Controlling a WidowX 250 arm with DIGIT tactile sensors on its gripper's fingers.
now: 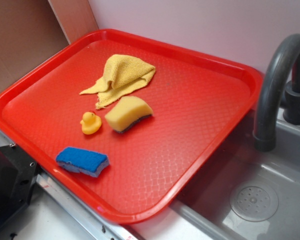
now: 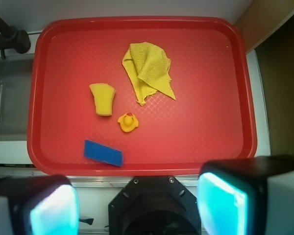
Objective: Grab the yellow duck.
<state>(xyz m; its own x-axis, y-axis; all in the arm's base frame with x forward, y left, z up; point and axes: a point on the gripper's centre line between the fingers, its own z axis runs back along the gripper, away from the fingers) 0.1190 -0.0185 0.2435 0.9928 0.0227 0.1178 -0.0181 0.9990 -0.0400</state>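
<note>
The yellow duck (image 1: 90, 122) (image 2: 128, 122) is a small glossy toy with an orange beak, sitting near the middle of the red tray (image 1: 215, 65) (image 2: 206, 147). My gripper (image 2: 137, 205) hangs high above the tray's near edge, well short of the duck. Its two cyan-padded fingers (image 2: 54, 210) stand wide apart with nothing between them. In the exterior view the gripper is out of frame; only the black robot base (image 1: 10, 185) shows at the lower left.
A yellow sponge with a dark underside (image 1: 128, 113) (image 2: 103, 99) lies just beside the duck. A yellow cloth (image 1: 122, 77) (image 2: 147, 71) lies behind it, a blue sponge (image 1: 83, 161) (image 2: 103, 152) in front. A grey sink (image 1: 260, 200) with a dark faucet (image 1: 280, 85) adjoins the tray.
</note>
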